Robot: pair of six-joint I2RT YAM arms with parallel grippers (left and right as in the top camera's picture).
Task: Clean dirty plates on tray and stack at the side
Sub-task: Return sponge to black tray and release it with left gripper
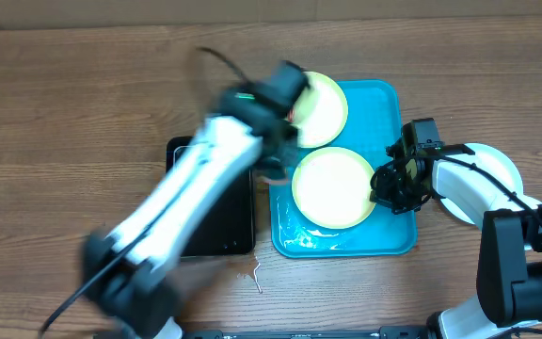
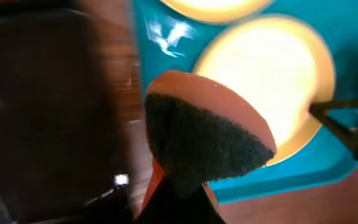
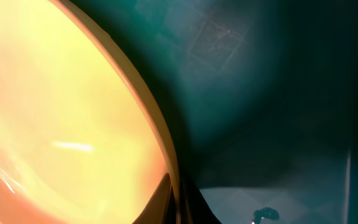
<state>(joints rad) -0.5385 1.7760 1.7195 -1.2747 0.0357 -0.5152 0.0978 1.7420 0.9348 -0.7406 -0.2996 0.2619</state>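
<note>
Two plates lie on the turquoise tray point(image 1: 393, 235): a far one point(image 1: 326, 108) and a near one point(image 1: 332, 186). My left gripper point(image 1: 285, 113), motion-blurred, is over the far plate's left edge. It is shut on an orange sponge with a dark scouring face point(image 2: 210, 134). In the left wrist view the sponge hangs above the tray point(image 2: 166, 68) beside the near plate point(image 2: 272, 74). My right gripper point(image 1: 389, 184) is shut on the near plate's right rim, which sits between its fingers point(image 3: 176, 193). A third pale plate point(image 1: 492, 165) lies right of the tray, under my right arm.
A black rectangular tray point(image 1: 224, 221) lies on the wooden table left of the turquoise tray, partly under my left arm. Wet streaks show on the turquoise tray's front point(image 1: 309, 240) and small drips on the table point(image 1: 257, 275).
</note>
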